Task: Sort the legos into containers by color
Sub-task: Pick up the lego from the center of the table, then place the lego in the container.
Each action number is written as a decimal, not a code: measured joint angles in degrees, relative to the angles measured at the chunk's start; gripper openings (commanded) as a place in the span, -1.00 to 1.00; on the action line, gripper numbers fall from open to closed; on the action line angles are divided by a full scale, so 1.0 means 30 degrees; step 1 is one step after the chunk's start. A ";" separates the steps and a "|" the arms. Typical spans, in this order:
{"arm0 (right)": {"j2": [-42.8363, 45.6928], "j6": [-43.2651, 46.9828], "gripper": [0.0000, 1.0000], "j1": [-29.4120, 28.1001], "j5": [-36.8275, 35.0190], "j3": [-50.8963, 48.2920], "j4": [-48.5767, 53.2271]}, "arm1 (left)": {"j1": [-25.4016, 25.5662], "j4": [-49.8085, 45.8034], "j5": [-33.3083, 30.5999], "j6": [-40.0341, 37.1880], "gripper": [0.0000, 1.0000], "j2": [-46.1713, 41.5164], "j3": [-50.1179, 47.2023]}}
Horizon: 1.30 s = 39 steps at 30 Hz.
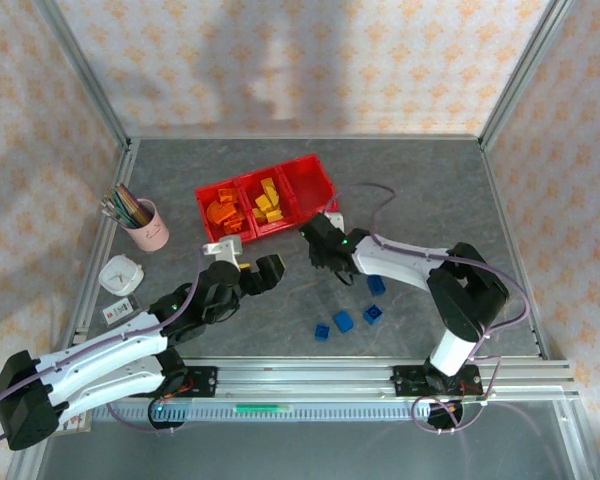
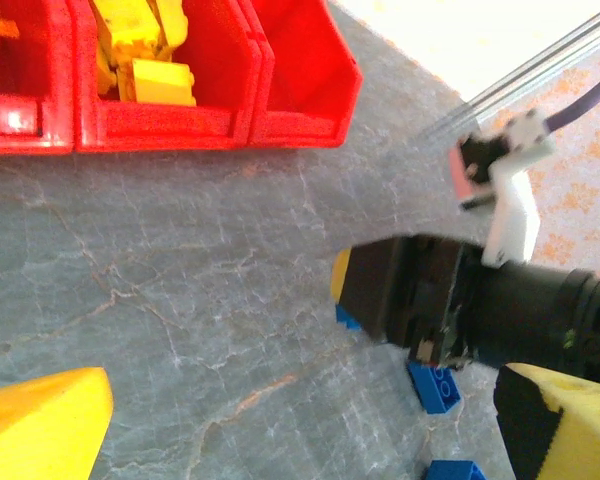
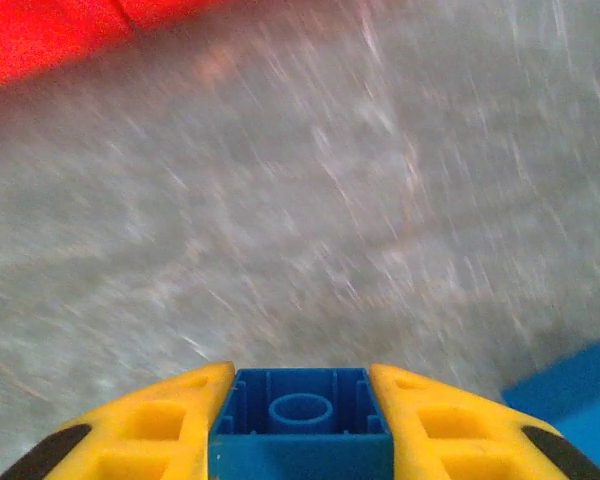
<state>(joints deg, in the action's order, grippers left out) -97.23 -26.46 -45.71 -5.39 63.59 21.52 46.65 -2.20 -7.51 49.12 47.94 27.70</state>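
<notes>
The left gripper (image 1: 260, 271) hangs wide open and empty over the middle of the worktop. Toward the far edge, the containers (image 1: 308, 185) hold orange legos (image 1: 222, 212) in the left bin and yellow legos (image 1: 267, 203) in the middle one, while the right bin looks bare. The right gripper (image 1: 318, 246), just in front of that bin, is closed on a blue brick (image 3: 300, 425) (grasp made, I judge). The next move calls for lifting it over the bare bin and releasing. Other blue bricks (image 1: 343, 320) wait nearer the near edge. No writing is legible.
</notes>
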 measured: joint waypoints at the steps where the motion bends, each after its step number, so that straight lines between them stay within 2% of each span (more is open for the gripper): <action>1: -0.0022 0.0197 -0.48 0.0146 0.0007 0.0605 -0.0080 | -0.0270 -0.0138 0.0007 -0.0138 0.98 -0.0007 0.0168; 6: -0.1457 0.1115 -0.48 0.1093 0.0007 0.4124 -0.0998 | -0.2142 -0.0459 0.0554 -0.0860 0.99 -0.0080 0.0794; 11: -0.4860 0.2018 -0.49 0.1865 -0.0080 0.7679 -0.1596 | -0.4000 -0.0466 0.1435 -0.1530 0.98 0.0036 0.0882; 16: -0.7723 0.2565 -0.49 0.2528 -0.0095 1.0389 -0.1479 | -0.4772 -0.0466 0.2047 -0.1996 0.98 0.0568 0.1188; 22: -0.9369 0.2922 -0.46 0.3373 -0.0189 1.2531 -0.1260 | -0.5231 -0.0459 0.2521 -0.2375 0.98 0.0867 0.1253; 27: -1.0324 0.3140 -0.27 0.3599 -0.0219 1.3478 -0.1107 | -0.5326 -0.0459 0.2790 -0.2412 0.99 0.0940 0.1253; 31: -1.1074 0.3410 -0.01 0.3628 -0.0226 1.4469 -0.0780 | -0.5355 -0.0459 0.2871 -0.2412 0.99 0.0947 0.1253; 39: -1.0695 0.3555 0.14 0.3650 0.0197 1.4455 -0.0350 | -0.5355 -0.0466 0.2892 -0.2404 0.98 0.0947 0.1370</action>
<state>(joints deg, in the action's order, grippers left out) -129.32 -15.79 -34.76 -4.80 106.96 20.47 30.59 -3.60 1.17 41.91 50.78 31.81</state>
